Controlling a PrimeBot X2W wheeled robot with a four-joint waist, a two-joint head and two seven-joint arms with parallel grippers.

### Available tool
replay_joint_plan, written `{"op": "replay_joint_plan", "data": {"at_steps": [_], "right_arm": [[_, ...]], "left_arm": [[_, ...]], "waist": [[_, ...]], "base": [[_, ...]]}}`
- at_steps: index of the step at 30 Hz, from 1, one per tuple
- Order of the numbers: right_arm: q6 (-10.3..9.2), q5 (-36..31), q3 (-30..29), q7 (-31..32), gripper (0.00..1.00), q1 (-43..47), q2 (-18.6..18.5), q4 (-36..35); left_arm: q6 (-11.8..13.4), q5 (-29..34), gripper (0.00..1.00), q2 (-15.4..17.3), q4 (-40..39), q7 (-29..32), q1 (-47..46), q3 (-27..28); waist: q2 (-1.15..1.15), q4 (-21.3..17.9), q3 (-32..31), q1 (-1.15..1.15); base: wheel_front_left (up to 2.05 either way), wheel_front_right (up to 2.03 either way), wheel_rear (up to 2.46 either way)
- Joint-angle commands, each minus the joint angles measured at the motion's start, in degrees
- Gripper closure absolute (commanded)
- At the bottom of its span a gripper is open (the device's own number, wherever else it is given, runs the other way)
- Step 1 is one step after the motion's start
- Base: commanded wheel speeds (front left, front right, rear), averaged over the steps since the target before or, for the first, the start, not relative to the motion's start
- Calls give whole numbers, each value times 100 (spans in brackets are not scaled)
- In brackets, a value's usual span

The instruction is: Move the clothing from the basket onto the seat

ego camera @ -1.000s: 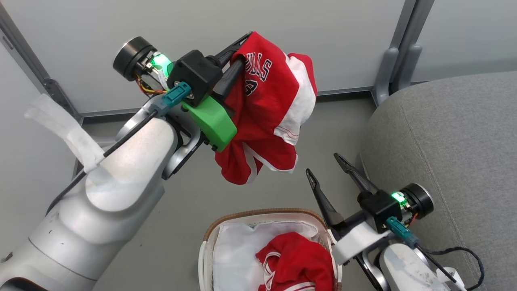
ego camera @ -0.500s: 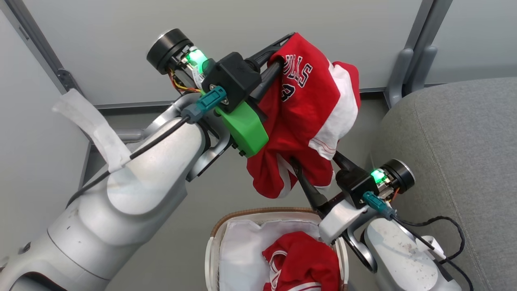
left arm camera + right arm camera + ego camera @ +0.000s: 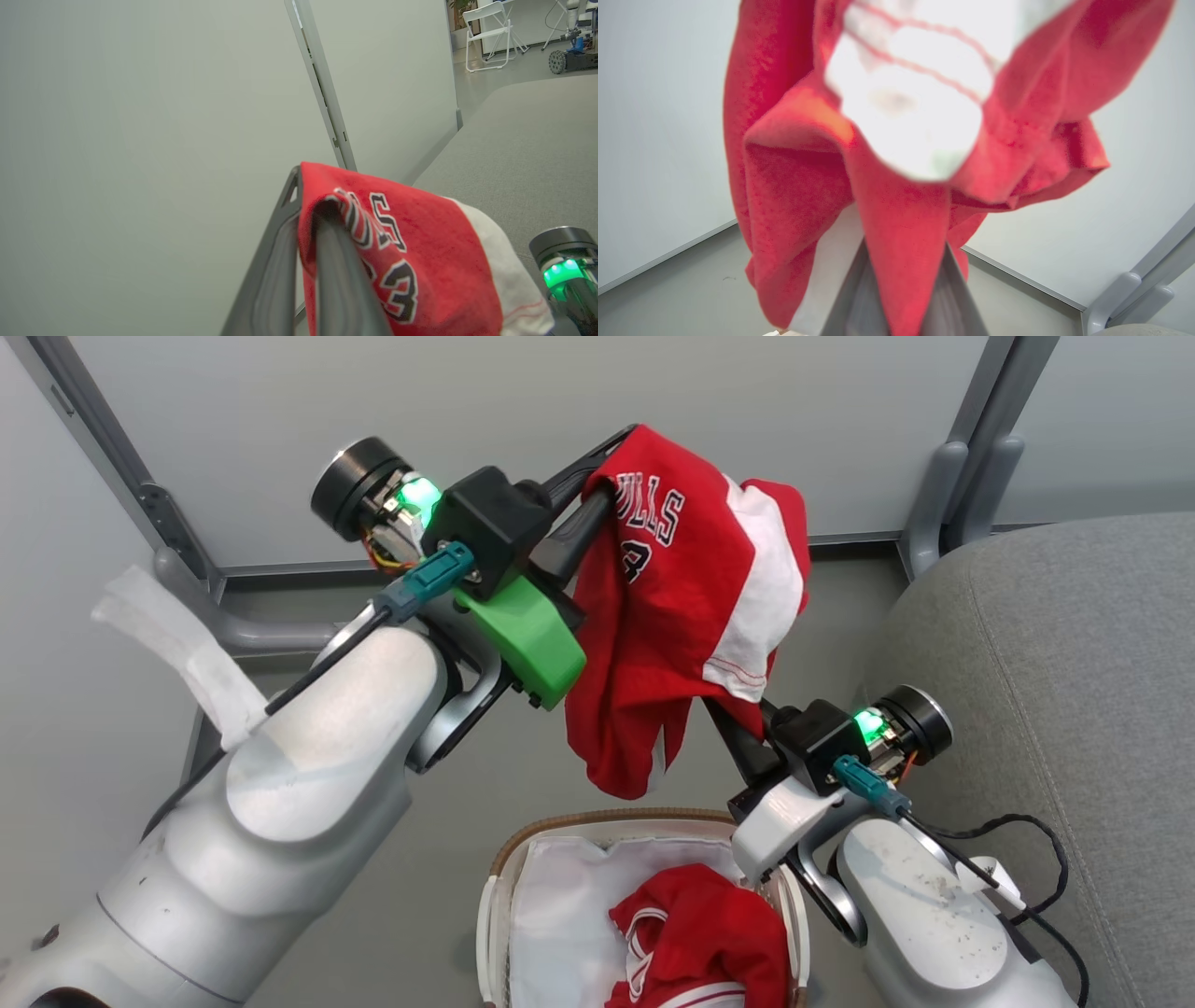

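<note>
Grey floor point(image 3: 467, 784) runs from the partition wall to the bottom edge of the head view. We note the basket point(image 3: 597, 821) standing on it, low centre, brown rim up. Inside, a white liner point(image 3: 551, 915) with one red garment point(image 3: 700, 933) bunched against the right side. Partition feet rest on the floor: a grey tube point(image 3: 243, 630) at left, two rounded posts point(image 3: 943, 504) at right. The grey seat point(image 3: 1074, 663) rises just right of the basket; we cannot tell whether they touch
</note>
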Motion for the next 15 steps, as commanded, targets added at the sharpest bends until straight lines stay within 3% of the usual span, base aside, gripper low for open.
{"op": "replay_joint_plan", "data": {"at_steps": [1,3,4,6,7,8,15], "right_arm": [[-6,-45,-55,-14,100,87,-27,-79],[-6,-53,-139,-14,100,157,-27,-198],[-6,-44,-188,-14,100,198,-27,-266],[-6,-25,-279,-14,100,253,-27,-379],[-6,-28,-330,-14,100,287,-26,-451],[-6,-33,-365,-14,100,313,-26,-498],[-6,-88,-723,-14,100,464,-25,-922]], "left_arm": [[53,-74,100,69,98,-73,149,46],[79,-124,100,99,258,-190,304,71],[95,-151,93,98,347,-270,385,84],[109,-210,53,83,497,-400,536,105],[113,-244,5,68,583,-478,633,108],[127,-285,0,48,651,-537,704,121],[164,-505,0,-161,1078,-892,1374,205]], "waist": [[0,-38,34,0],[0,-71,56,0],[0,-90,65,0],[0,-115,73,0],[0,-131,76,0],[0,-144,76,0],[0,-209,47,0]], "base": [[0,0,0],[0,0,0],[0,0,0],[0,0,0],[0,0,0],[0,0,0],[0,0,0]]}}
